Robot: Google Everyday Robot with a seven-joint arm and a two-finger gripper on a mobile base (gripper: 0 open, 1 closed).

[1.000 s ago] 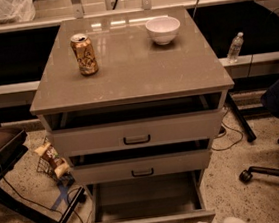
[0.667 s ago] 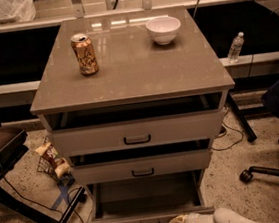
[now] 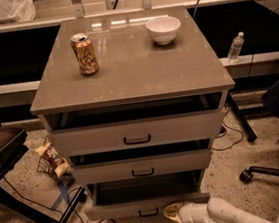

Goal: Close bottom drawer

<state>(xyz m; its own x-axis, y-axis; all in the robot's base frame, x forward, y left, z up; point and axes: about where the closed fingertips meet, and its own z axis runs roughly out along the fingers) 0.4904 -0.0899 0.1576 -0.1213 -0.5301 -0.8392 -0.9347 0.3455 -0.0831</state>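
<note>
Gripper sits low at the frame's bottom edge, on the end of a white arm that comes in from the lower right; it is closed. Just left of it, nearly touching, is the black handle of the bottom drawer. That drawer stands part open, its low front panel level with the gripper and its deep tray showing dark just above and behind. Above the gripper, the middle drawer is out a little less. Higher again, the top drawer is ajar too, with a gap under the cabinet top. Far left of the gripper, a snack bag lies in a wire basket on the speckled floor. Up and to the right, a chair base. On the cabinet top, far above, a can stands up-left and a white bowl straight above. A water bottle stands on the ledge, far up-right.
</note>
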